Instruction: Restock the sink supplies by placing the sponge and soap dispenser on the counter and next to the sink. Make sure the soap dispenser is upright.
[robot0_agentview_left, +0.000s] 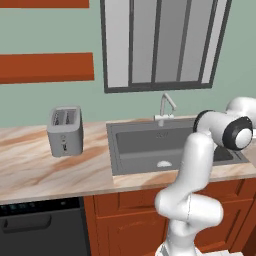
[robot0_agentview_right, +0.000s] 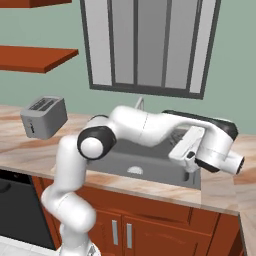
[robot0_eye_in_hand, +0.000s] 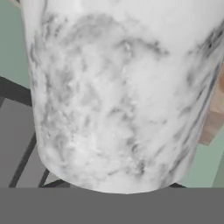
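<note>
Up close, unlabelled marbled soap dispenser (robot0_eye_in_hand: 118, 96) pinched between gripper (robot0_agentview_right: 192, 167) jaws

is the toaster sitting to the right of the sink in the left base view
No, the toaster stands on the counter to the left of the sink.

Toaster (robot0_agentview_left: 65, 131) on marble counter (robot0_agentview_left: 45, 172), sink (robot0_agentview_left: 145, 147) alongside
</note>
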